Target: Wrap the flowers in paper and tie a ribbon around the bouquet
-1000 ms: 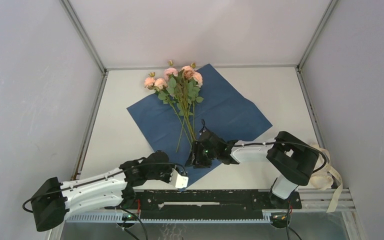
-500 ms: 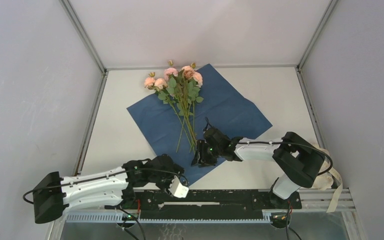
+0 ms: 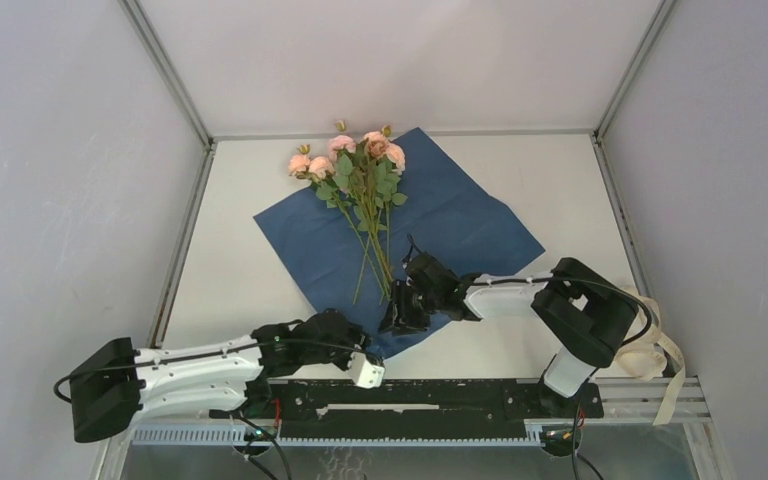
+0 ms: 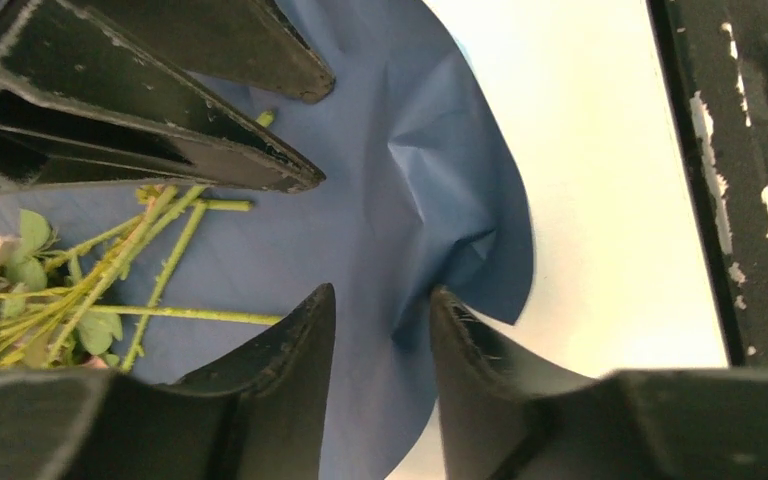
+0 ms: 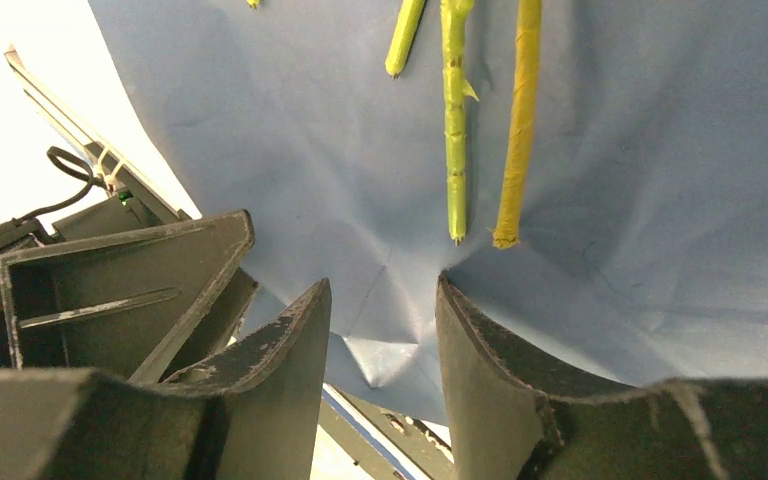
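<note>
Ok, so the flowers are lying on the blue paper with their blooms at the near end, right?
Not quite. The flowers do lie on the blue paper, but their blooms are at the far end; the cut stem ends are the near ones. The top view shows it.

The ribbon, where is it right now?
In the top view, the ribbon lies bunched at the table's near right corner, just right of the right arm's base, well clear of the paper and flowers.
</note>
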Robot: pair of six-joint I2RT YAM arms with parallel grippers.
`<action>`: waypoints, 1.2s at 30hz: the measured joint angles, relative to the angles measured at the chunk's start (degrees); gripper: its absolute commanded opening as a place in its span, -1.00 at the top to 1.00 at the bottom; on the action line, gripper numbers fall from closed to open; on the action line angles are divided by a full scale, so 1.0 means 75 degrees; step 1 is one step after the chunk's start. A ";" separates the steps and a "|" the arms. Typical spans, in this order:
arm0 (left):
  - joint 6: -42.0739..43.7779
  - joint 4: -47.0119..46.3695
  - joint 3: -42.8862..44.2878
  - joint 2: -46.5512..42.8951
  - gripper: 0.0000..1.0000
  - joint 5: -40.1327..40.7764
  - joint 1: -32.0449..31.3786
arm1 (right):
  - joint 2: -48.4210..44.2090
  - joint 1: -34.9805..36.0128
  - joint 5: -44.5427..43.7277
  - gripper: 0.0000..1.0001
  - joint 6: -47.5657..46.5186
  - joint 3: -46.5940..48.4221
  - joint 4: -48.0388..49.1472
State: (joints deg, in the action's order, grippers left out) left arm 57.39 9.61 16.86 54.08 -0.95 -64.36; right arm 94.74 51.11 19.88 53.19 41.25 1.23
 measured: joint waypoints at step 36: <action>-0.1454 0.2419 0.2340 0.1236 1.00 -0.3343 0.2859 | -0.3984 0.1475 -0.0635 -0.47 -0.7058 -0.2352 0.1518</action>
State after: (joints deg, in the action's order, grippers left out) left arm 46.48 27.75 34.41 63.35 -26.02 -42.92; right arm 64.86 62.17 15.11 0.25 23.62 12.62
